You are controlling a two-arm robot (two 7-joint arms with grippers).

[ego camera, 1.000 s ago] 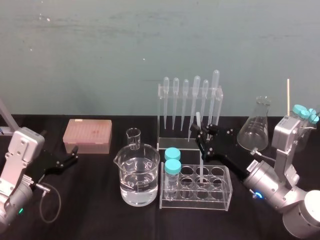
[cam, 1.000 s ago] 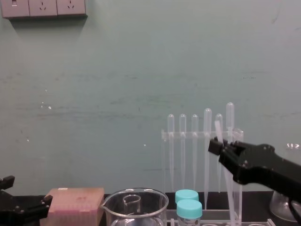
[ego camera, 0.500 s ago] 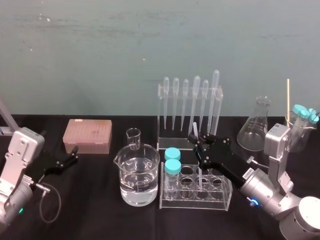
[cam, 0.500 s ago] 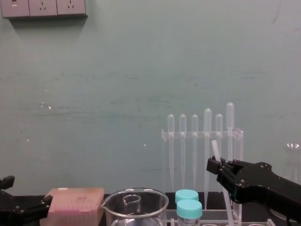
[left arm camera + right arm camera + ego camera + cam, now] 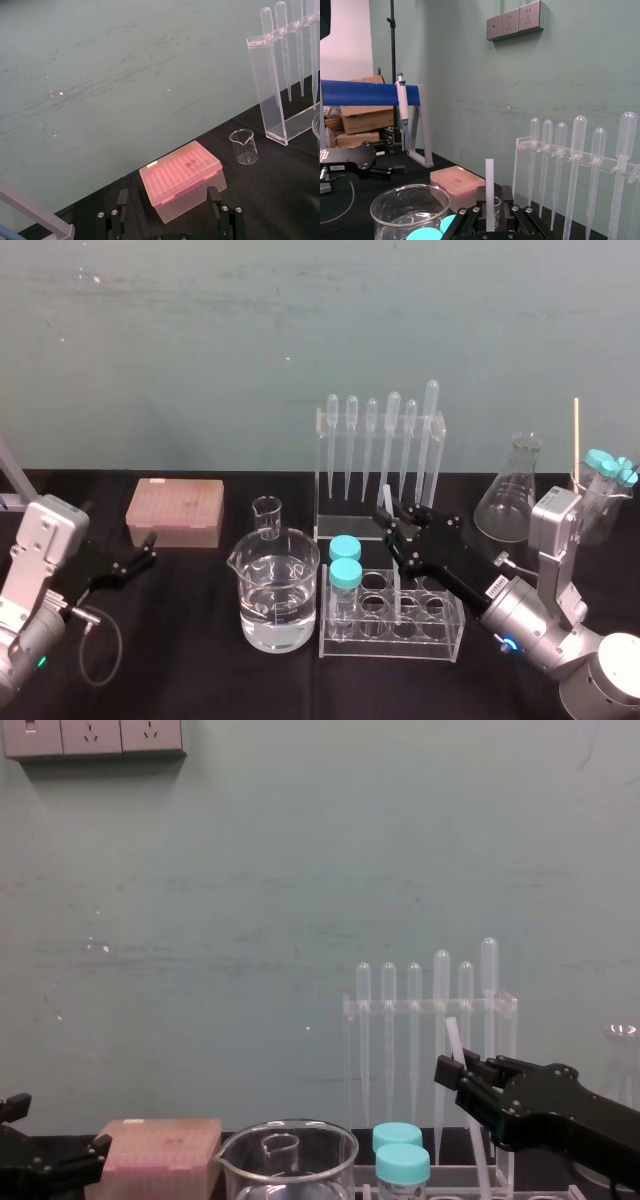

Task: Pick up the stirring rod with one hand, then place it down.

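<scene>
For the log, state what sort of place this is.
Probably a lab bench: racked pipettes, a beaker of clear liquid, a flask. The right hand holds the rod at the tube rack; the left hand sits parked, far left.

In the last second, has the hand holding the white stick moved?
Yes. The right hand and its stick have sunk lower and slid toward the robot's left against the dropper stand behind, which stayed put.

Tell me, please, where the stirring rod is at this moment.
In the head view, right of centre: the right gripper holds the stirring rod roughly upright, its lower end in the test tube rack, right of the blue-capped tubes.
</scene>
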